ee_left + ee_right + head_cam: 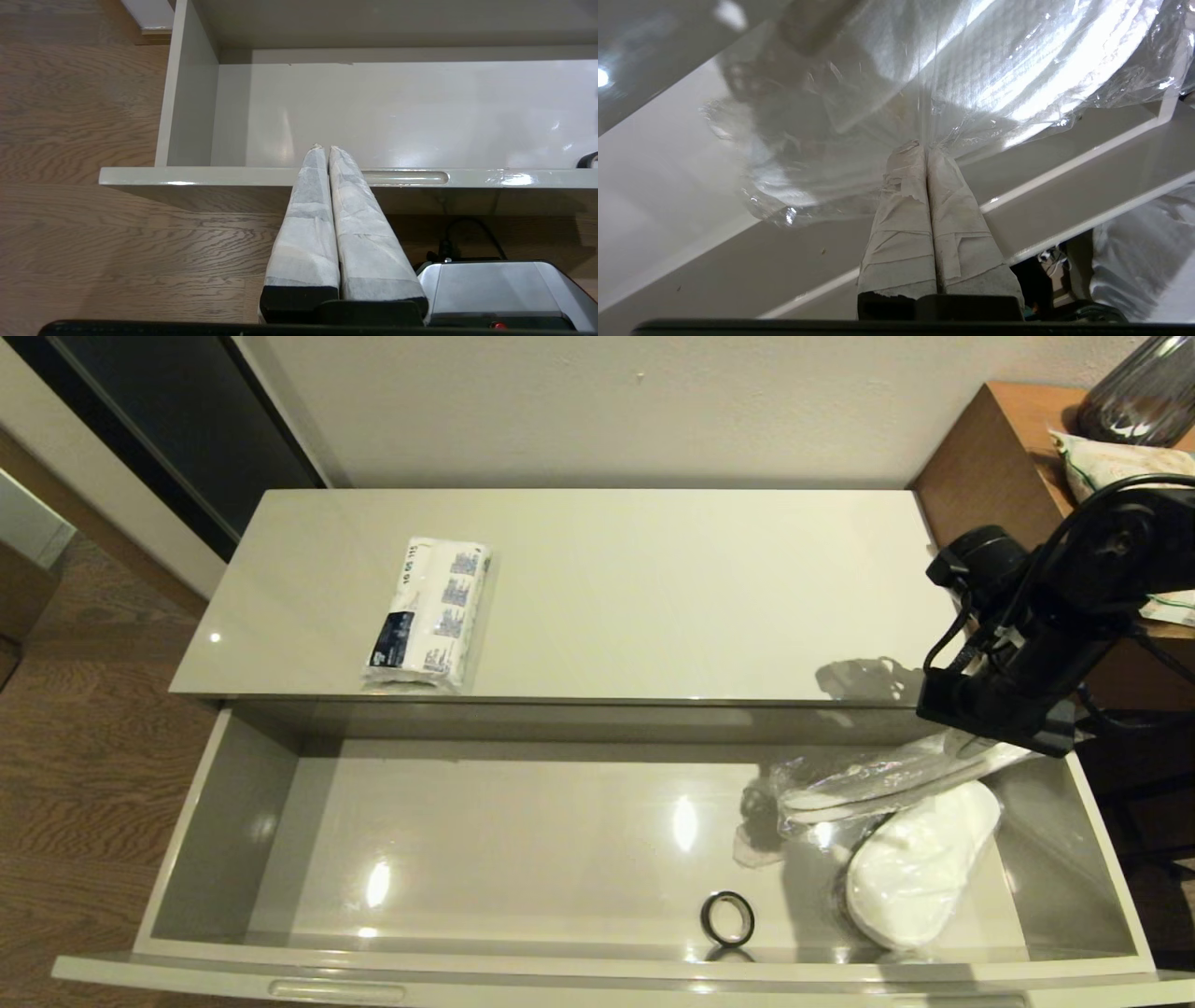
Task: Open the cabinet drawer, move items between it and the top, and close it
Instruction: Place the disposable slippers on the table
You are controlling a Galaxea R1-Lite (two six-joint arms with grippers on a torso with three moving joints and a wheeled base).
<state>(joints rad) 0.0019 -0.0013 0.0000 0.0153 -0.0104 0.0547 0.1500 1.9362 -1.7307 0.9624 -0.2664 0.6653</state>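
Pinching the clear plastic wrap, the right gripper (927,149) has its taped fingers pressed together on a fold of the film around one of the slippers (896,779), which hangs at the right end of the cabinet drawer (233,803), above its floor. A second slipper (920,863) lies below it on the drawer bottom, apparently out of the bag or in a loose part of it. The load looks light and floppy; the film is thin, slick and crinkled, so a hold on the wrap alone may slide or tear, and the slipper will likely swing when moved. A hold nearer the slipper's body would seem steadier.

The tissue pack (429,613) lies on the top (700,588), toward its left, soft and squashy, best taken across its narrow width. To its right the top offers wide bare room. The drawer's back wall and the top's front edge stand between the slipper and that room, so the dangling wrap must likely rise over them. A small black ring (727,917) sits near the drawer's front wall.

The left gripper (325,148) hovers outside the drawer front, fingers together and holding nothing.
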